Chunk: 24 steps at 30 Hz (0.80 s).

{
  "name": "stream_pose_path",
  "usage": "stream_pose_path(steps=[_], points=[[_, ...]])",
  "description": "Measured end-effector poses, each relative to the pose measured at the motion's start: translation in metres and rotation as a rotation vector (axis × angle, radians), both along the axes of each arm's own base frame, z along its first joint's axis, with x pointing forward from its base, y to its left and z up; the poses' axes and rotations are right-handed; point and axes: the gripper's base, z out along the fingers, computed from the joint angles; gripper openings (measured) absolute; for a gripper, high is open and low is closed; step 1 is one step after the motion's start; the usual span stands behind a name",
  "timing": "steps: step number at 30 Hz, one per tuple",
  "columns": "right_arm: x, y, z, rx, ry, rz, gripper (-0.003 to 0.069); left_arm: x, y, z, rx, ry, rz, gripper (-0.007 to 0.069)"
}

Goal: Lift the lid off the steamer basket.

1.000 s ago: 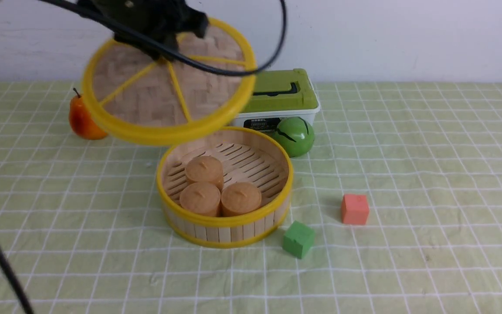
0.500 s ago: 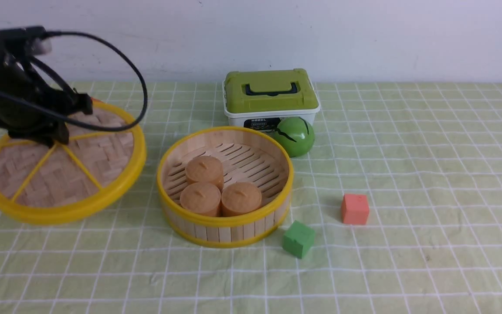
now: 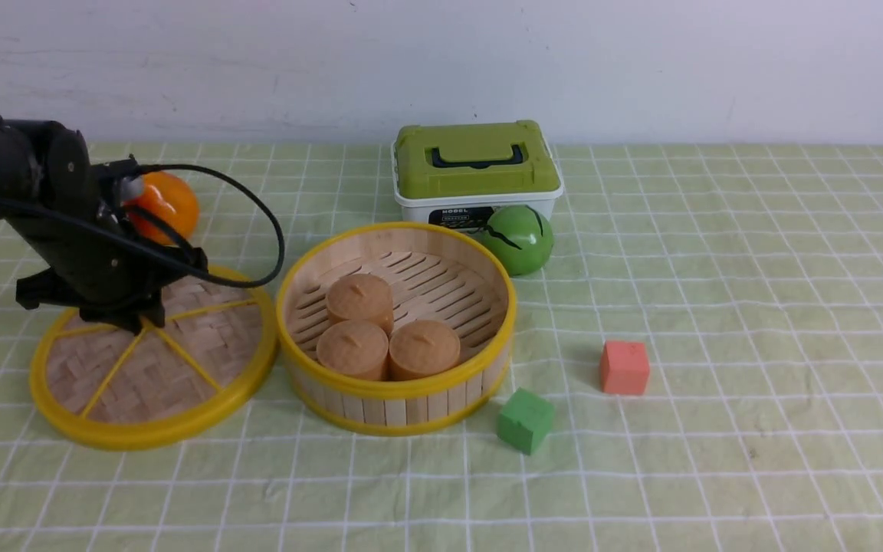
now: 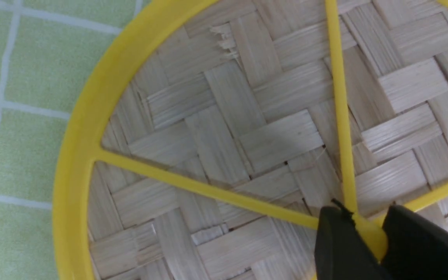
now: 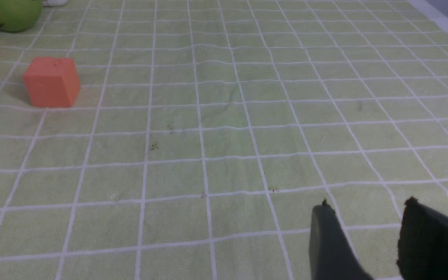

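The lid, woven bamboo with a yellow rim and spokes, lies on the cloth just left of the steamer basket. Its rim is close against the basket's wall. The basket is uncovered and holds three tan round buns. My left gripper is opening around the lid's yellow centre knob, and the lid's weave fills the left wrist view. My right gripper is open and empty over bare cloth; it does not show in the front view.
A white box with a green lid stands behind the basket, with a green ball in front of it. An orange fruit lies behind my left arm. A red cube and a green cube lie right of the basket.
My left gripper has carried the lid from above the basket out to the left and down onto the cloth beside the basket. The orange fruit shows again.
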Motion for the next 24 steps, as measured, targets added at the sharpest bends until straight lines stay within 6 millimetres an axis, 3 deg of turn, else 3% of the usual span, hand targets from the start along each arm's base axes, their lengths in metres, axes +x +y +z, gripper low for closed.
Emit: stream_pose_path(steps=[2, 6, 9, 10, 11, 13, 15, 17, 18, 20, 24], points=[[0.000, 0.000, 0.000, 0.000, 0.000, 0.000, 0.0241, -0.001, 0.000, 0.006, -0.004, -0.013, 0.007, 0.0246], [0.000, 0.000, 0.000, 0.000, 0.000, 0.000, 0.0241, -0.008, 0.000, 0.027, -0.006, -0.043, 0.009, 0.0316], [0.000, 0.000, 0.000, 0.000, 0.000, 0.000, 0.0241, -0.032, 0.000, 0.088, -0.003, -0.168, -0.010, 0.0316], [0.000, 0.000, 0.000, 0.000, 0.000, 0.000, 0.0241, -0.034, 0.000, 0.092, -0.003, -0.179, -0.013, 0.0314], [0.000, 0.000, 0.000, 0.000, 0.000, 0.000, 0.0241, -0.054, -0.001, 0.130, -0.009, -0.283, -0.025, 0.0285], [0.000, 0.000, 0.000, 0.000, 0.000, 0.000, 0.0241, -0.086, -0.003, 0.176, -0.028, -0.436, -0.038, 0.0214], [0.000, 0.000, 0.000, 0.000, 0.000, 0.000, 0.0241, -0.124, -0.005, 0.216, -0.054, -0.597, -0.053, 0.0137], [0.000, 0.000, 0.000, 0.000, 0.000, 0.000, 0.0241, -0.162, -0.008, 0.243, -0.074, -0.726, -0.077, 0.0066], [0.000, 0.000, 0.000, 0.000, 0.000, 0.000, 0.0241, -0.161, -0.008, 0.241, -0.075, -0.724, -0.080, 0.0058], [0.000, 0.000, 0.000, 0.000, 0.000, 0.000, 0.0241, -0.208, -0.011, 0.251, -0.082, -0.813, -0.125, -0.0013], [0.000, 0.000, 0.000, 0.000, 0.000, 0.000, 0.0241, -0.250, -0.015, 0.220, -0.102, -0.800, -0.177, -0.0013]])
